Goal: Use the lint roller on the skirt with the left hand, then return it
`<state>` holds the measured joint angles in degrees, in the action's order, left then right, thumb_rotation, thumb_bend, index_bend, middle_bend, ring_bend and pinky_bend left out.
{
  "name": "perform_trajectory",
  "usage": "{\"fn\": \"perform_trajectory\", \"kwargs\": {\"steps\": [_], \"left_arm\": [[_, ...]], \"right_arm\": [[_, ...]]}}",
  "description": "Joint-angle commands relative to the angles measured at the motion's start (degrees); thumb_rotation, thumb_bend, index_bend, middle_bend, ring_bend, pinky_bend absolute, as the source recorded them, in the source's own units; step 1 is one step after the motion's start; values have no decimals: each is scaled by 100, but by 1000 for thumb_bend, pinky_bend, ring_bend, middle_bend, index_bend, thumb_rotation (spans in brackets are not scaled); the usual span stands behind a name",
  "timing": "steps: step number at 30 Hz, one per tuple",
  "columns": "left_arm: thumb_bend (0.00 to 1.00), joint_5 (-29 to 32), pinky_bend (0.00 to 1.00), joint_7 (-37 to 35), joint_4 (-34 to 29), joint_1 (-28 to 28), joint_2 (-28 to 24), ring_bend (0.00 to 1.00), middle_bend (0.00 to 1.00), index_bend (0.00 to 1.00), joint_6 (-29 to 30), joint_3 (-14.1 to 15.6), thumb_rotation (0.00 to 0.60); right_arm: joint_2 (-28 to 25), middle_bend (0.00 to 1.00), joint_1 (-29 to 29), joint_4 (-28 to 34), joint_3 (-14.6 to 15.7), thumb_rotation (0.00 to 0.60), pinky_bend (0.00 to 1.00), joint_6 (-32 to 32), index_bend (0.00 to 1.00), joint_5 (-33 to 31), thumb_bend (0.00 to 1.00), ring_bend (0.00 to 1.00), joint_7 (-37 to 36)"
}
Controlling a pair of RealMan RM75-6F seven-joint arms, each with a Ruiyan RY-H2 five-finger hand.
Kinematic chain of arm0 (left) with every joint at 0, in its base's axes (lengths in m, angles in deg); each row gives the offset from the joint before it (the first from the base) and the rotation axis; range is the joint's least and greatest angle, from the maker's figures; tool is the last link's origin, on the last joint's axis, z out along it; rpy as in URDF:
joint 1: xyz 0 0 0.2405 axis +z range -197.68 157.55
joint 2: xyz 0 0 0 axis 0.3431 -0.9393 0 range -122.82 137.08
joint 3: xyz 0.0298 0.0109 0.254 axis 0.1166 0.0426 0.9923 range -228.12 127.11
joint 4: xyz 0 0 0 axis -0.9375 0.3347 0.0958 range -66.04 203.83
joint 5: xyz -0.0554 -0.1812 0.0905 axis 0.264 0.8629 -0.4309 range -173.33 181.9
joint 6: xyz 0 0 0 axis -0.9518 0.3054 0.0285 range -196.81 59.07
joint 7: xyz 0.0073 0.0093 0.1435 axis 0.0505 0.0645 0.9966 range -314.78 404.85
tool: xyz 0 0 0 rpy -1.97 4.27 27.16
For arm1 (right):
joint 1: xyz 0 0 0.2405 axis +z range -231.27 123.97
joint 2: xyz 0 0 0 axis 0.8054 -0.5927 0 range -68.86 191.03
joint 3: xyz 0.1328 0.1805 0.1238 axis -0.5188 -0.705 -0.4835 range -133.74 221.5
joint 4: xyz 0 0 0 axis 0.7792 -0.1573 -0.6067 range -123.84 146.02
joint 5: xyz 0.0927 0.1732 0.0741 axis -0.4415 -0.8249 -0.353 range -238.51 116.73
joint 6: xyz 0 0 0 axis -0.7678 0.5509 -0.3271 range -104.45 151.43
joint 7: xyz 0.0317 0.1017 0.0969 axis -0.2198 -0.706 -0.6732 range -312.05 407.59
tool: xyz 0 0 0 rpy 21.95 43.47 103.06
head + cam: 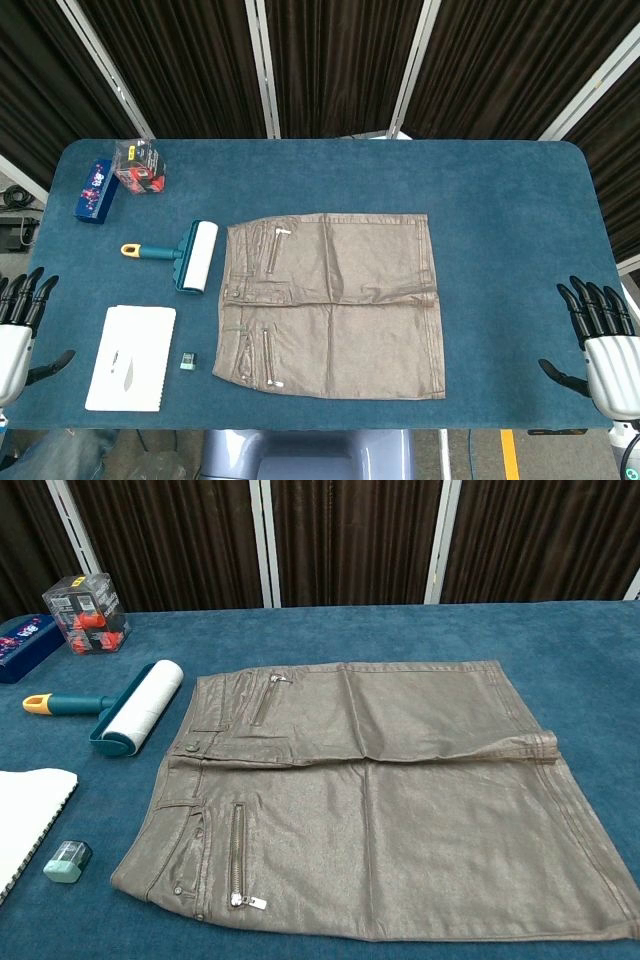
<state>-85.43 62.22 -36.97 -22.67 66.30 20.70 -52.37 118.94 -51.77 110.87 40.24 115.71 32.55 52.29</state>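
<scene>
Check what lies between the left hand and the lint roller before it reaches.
Nothing visible blocks it. The left hand rests open at the table's left edge; the lint roller lies further in, beside the skirt, handle toward the left. The notebook sits nearer the robot, off the direct line.

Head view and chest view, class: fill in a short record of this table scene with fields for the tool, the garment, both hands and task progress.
tool: lint roller, lying left of the skirt, untouched
garment: skirt, spread flat on the table
left hand: at the table's near left edge, fingers apart, holding nothing
right hand: at the near right edge, holding nothing
progress: rolling not yet begun
</scene>
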Motion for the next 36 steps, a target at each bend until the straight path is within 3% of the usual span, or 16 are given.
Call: {"fn": "perform_trajectory", "kwargs": {"steps": [1, 9, 13, 17, 20, 24, 26, 32, 36], "left_arm": [[0, 2, 0, -5, 5, 2, 1, 0, 0, 0, 4, -1, 600], [0, 158, 0, -12, 137, -74, 62, 0, 0, 0, -149, -54, 600], [0, 600, 0, -234, 531, -433, 313, 0, 0, 0, -651, -339, 600], [1, 952, 0, -545, 1404, -1070, 780, 0, 0, 0, -1357, -749, 600], [110, 1289, 0, -890, 2071, -1569, 1167, 0, 0, 1, -2015, -1018, 600], [412, 1655, 0, -1128, 2932, -2113, 1651, 0, 0, 73, -2808, -1194, 600], [483, 1763, 0, -1158, 3441, -2353, 1953, 0, 3, 111, -3056, -1256, 600], [500, 1870, 47, -1243, 4705, -2838, 2704, 0, 48, 143, -3544, -1254, 600], [500, 1911, 51, -1457, 5207, -3031, 3057, 0, 58, 146, -3869, -1194, 600]], "right_arm": [[-1, 0, -1, -1, 1, 600, 0, -1, 0, 0, 0, 0, -5], [-16, 0, 22, 23, -4, 600, 0, -42, 0, -11, 0, 0, -37], [-36, 0, 62, 78, -42, 600, 0, -89, 0, -58, 0, 0, -60], [-42, 0, 122, 75, -67, 600, 0, -236, 0, -173, 0, 0, -2], [-55, 0, 159, 98, -117, 600, 0, -334, 0, -338, 0, 0, -3], [-45, 0, 205, 131, -166, 600, 0, -445, 0, -508, 0, 0, 92], [-21, 0, 238, 137, -186, 600, 0, -530, 0, -609, 0, 0, 173], [47, 0, 330, 75, -266, 600, 0, -781, 0, -994, 0, 0, 386], [47, 0, 355, 76, -321, 600, 0, -874, 0, -1209, 0, 0, 377]]}}
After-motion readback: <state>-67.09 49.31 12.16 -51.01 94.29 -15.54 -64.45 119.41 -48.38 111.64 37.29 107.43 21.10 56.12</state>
